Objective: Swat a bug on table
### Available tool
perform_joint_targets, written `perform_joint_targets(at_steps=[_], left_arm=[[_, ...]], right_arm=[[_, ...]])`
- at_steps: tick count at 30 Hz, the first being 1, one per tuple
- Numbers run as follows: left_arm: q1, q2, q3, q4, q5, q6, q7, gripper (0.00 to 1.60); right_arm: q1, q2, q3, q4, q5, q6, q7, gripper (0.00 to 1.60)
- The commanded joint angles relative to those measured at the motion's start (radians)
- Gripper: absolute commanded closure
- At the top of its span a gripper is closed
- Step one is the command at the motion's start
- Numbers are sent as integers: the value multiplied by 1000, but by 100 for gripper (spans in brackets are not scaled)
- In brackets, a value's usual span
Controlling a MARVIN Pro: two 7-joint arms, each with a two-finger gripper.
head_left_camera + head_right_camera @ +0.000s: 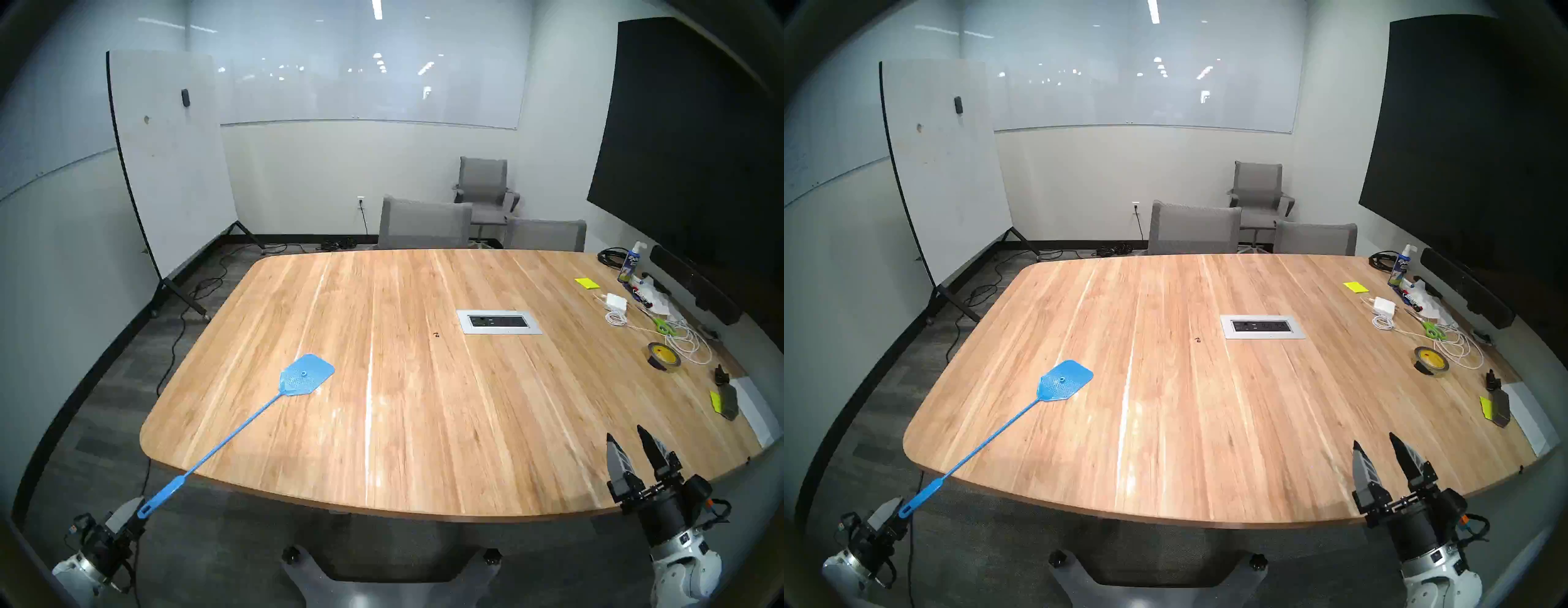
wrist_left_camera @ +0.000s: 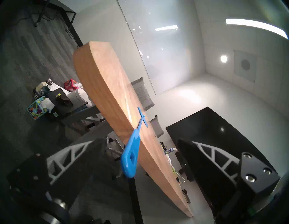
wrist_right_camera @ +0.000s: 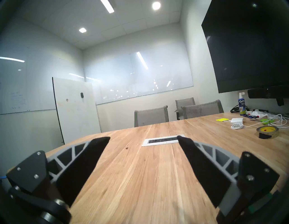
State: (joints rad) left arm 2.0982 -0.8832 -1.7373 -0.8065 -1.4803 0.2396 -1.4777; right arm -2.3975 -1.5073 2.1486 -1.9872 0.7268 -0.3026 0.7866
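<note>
- At the near left corner of the table (image 1: 424, 446), the blue fly swatter (image 1: 307, 375) lies flat with its head on the wood. Its handle overhangs the rounded edge, which leaves the grip end free to be taken from the side.
- Left gripper (image 1: 138, 509): it sits level beyond the table edge with its jaws spread wide. The handle's end lies between the fingers, and neither pad appears to press on it. Judged step: closing on the handle.
- Right gripper (image 1: 627, 437): its jaws are apart and empty, and it hovers over the near right part of the table, clear of the swatter's likely path.
- Bug (image 1: 435, 335): a tiny dark speck near the table's middle, just left of the inset grey outlet panel (image 1: 499, 322) and well apart from the swatter head.
- Open room: bare wood runs from the swatter to the bug, so a lift and swing toward it meets nothing.
- Edges to mind: a strike landing too far right would hit the panel's raised rim. The tape roll (image 1: 664, 356) and other clutter stay along the far right edge, away from the target.
</note>
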Motion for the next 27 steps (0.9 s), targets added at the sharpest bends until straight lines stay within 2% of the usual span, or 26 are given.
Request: perform_joint_targets(at_steps=[1, 27], left_arm=[[10, 3, 7, -30, -5, -6, -6, 0], [-45, 5, 74, 13, -6, -29, -6, 0]], right_arm=[[1, 1, 0, -17, -1, -1, 1, 0], [2, 0, 1, -17, -2, 1, 3, 0]])
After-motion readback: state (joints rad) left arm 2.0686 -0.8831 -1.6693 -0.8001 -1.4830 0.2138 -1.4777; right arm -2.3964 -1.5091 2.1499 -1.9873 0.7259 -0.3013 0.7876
